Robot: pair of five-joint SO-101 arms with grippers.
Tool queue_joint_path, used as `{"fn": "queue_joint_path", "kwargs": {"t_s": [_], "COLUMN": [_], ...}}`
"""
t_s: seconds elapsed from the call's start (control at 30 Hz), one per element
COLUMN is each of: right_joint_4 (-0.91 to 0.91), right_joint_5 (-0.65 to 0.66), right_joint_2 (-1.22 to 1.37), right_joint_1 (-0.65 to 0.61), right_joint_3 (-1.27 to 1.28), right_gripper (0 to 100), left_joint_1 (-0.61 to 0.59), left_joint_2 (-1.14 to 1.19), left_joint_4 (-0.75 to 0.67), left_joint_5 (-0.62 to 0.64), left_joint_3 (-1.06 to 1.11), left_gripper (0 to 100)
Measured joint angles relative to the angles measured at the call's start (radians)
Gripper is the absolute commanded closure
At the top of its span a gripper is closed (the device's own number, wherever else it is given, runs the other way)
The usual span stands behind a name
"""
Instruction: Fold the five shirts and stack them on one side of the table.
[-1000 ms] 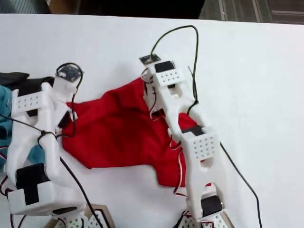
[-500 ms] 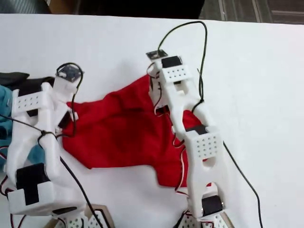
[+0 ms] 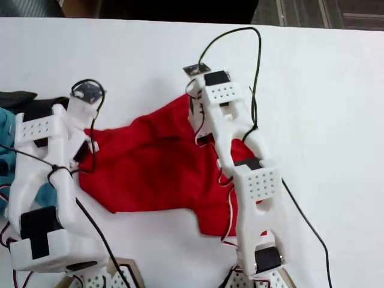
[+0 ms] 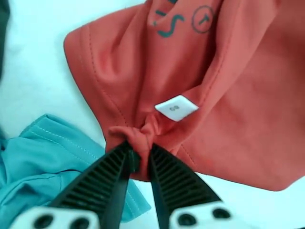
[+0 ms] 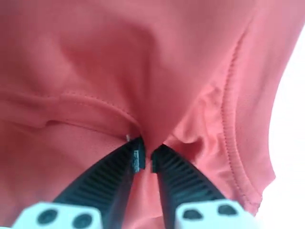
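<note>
We pinch the red shirt [image 3: 150, 168], lying crumpled on the white surface [image 3: 336, 90], with our left hand [image 4: 139, 153] closed on a bunched edge beside the teal shirt [image 4: 47, 162] and our right hand [image 5: 145, 149] closed on another fold, so we judge the folding barely begun.

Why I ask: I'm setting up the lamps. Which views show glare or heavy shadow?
High view: the white table is evenly lit, no hard shadows on the crumpled red cloth shirt. Right wrist view: table edge glares to plain white; folds darken by the right claw. Left wrist view: folds shade near the left claw.
</note>
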Motion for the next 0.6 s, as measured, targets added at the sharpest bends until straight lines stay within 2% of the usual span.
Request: {"fn": "queue_joint_path", "kwargs": {"t_s": [0.3,0.5,0.6], "right_joint_4": [0.069,0.077,0.077], "right_joint_5": [0.002,0.002,0.002], "right_joint_2": [0.000,0.002,0.023], "right_joint_1": [0.003,0.003,0.003], "right_joint_3": [-0.222,-0.244,-0.245], "right_gripper": [97.8,97.3,92.3], "left_joint_1": [0.000,0.000,0.000], "left_joint_2": [0.000,0.000,0.000], "left_joint_4": [0.000,0.000,0.000], "left_joint_5": [0.000,0.000,0.000], "left_joint_3": [0.000,0.000,0.000], "left_gripper": [98,98,98]}}
